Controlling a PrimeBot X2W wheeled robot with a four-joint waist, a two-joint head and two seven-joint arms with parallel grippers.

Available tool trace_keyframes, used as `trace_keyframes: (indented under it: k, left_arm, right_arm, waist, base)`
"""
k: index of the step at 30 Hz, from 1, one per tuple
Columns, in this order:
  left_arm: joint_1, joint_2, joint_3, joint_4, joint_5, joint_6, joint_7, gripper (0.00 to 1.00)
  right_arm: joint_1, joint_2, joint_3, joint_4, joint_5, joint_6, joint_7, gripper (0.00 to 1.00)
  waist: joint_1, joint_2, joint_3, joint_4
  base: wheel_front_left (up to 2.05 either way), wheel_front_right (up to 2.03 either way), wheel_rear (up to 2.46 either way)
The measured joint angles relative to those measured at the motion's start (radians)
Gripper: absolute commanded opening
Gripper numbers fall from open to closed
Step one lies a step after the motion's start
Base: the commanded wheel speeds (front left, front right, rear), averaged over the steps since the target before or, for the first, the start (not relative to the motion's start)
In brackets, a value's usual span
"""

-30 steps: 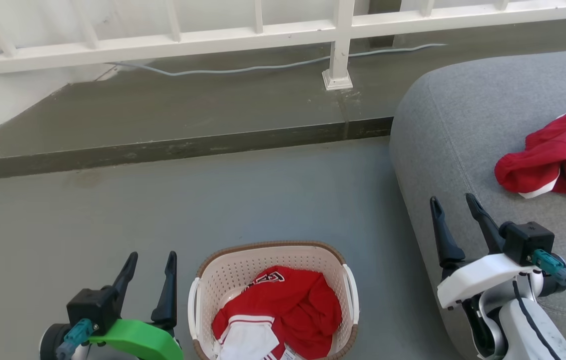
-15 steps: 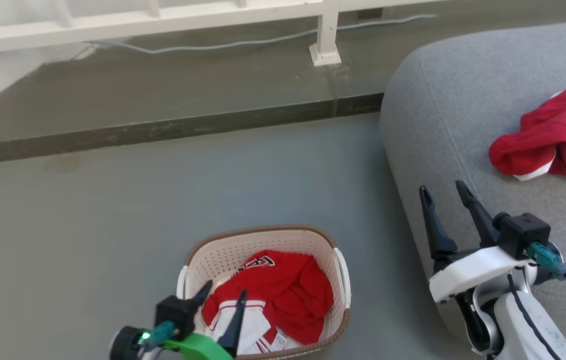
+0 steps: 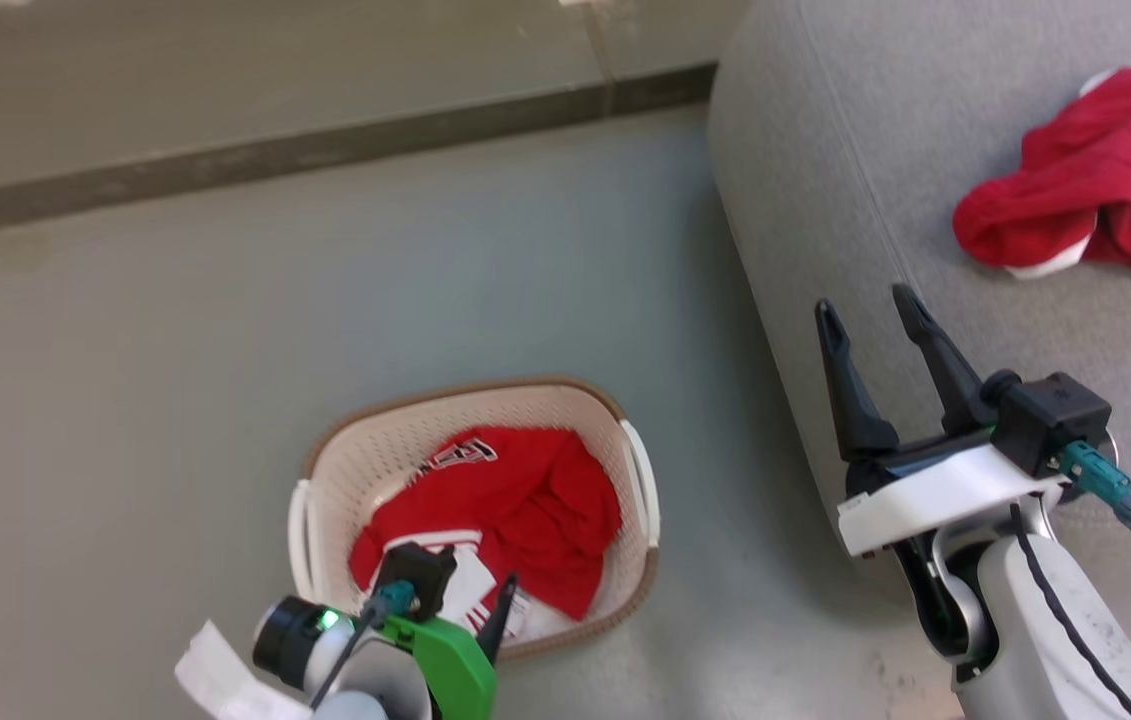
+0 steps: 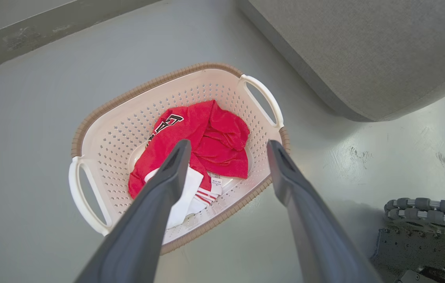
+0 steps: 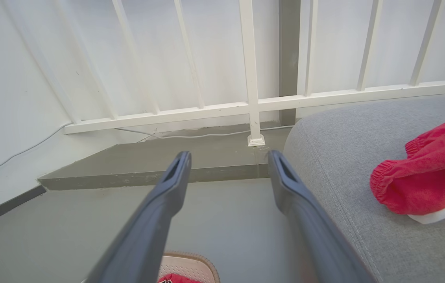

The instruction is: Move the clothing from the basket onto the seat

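Your L gripper [image 4: 228, 144] went from left of the basket [image 3: 365, 460] to over its near rim, fingers wide apart, empty. R gripper [image 3: 865, 300] wide too. Basket lies long left-right; red top [image 3: 515, 500] inside, red cloth [image 3: 1075, 200] on seat [image 3: 825, 150].

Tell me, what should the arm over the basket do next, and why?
Probably lower the left tool into the basket onto the red jersey: it hangs open above it, holding nothing, while the other red garment lies on the grey seat.
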Motion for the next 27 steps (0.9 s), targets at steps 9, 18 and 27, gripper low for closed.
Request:
trace_keyframes:
  k: [9,18,27]
  left_arm:
    - [-0.119,-0.005,0.009,0.129,0.047,0.0,0.025,1.0]
    - [-0.217,0.011,0.018,0.227,0.071,0.005,0.035,1.0]
    - [-0.325,0.077,0.047,0.31,0.106,0.022,0.045,1.0]
  right_arm:
    - [-0.034,0.002,0.021,-0.074,0.0,0.0,0.0,1.0]
    - [-0.076,0.004,0.032,-0.121,0.002,-0.001,0.0,1.0]
    - [-0.117,0.008,0.061,-0.15,0.021,-0.001,-0.02,1.0]
  waist:
    - [0.0,0.0,0.124,-0.054]
    - [0.0,0.0,0.24,-0.091]
    - [0.0001,0.0,0.368,-0.142]
  base:
    - [0.0,0.0,0.0]
    - [0.0,0.0,0.0]
    - [0.0,0.0,0.0]
